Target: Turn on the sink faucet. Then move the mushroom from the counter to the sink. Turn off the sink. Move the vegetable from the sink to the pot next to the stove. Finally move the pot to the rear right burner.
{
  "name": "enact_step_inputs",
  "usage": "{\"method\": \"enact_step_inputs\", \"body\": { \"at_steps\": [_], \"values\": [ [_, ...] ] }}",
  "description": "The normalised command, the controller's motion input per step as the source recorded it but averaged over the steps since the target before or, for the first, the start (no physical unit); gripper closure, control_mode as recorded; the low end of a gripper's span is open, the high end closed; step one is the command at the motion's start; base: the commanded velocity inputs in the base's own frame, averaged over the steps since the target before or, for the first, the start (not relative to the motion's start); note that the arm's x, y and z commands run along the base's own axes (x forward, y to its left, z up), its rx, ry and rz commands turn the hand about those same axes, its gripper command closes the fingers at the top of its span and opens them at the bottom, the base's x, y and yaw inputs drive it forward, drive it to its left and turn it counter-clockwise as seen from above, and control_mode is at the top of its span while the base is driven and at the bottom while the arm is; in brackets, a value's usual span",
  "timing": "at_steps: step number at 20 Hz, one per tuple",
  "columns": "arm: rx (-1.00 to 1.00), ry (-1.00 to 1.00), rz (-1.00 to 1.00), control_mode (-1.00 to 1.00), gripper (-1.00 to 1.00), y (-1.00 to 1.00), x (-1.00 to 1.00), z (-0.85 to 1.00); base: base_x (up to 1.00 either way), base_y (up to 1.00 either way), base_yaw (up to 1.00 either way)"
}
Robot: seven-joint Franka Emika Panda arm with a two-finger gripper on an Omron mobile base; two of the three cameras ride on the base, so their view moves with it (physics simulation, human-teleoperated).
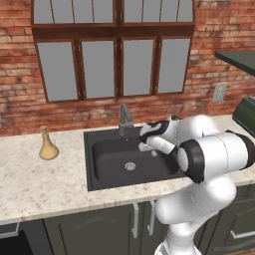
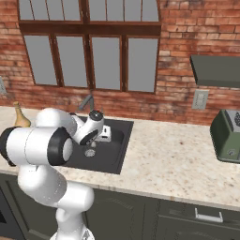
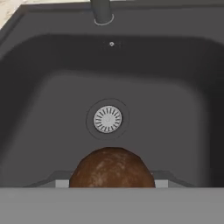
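Note:
My gripper (image 1: 146,147) hangs above the dark sink (image 1: 107,172), right of the drain, and also shows over the basin (image 2: 104,136). In the hand view the brown mushroom (image 3: 111,168) sits at the bottom centre between my fingers and hides their tips; the jaws are shut on it. Just beyond it on the basin floor (image 3: 175,109) is the round drain (image 3: 107,119). The grey faucet (image 1: 124,118) stands at the sink's back rim, and its base (image 3: 101,11) is straight ahead of the hand. I see no water stream. The pot and stove are out of view.
A tan vase (image 1: 48,144) stands on the counter left of the sink. A dark green toaster (image 2: 227,136) sits far right, below a wall outlet (image 2: 200,99). Speckled counter (image 2: 168,159) stretches between the sink and the toaster. The brick wall and window are behind.

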Motion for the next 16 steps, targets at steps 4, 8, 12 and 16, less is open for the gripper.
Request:
{"method": "enact_step_inputs", "body": {
  "at_steps": [4, 8, 12, 16],
  "values": [
    [0.04, -0.02, -0.02, -1.00, 1.00, -0.10, -0.12, 0.64, 0.00, 0.00, 0.00],
    [0.03, 0.00, -0.02, -1.00, 1.00, -0.15, -0.15, 0.52, 0.00, 0.00, 0.00],
    [0.02, 0.00, -0.02, -1.00, 1.00, -0.13, -0.14, 0.43, 0.00, 0.00, 0.00],
    [0.01, 0.00, -0.01, -1.00, 1.00, -0.10, -0.16, 0.40, 0.00, 0.00, 0.00]
  ]
}}
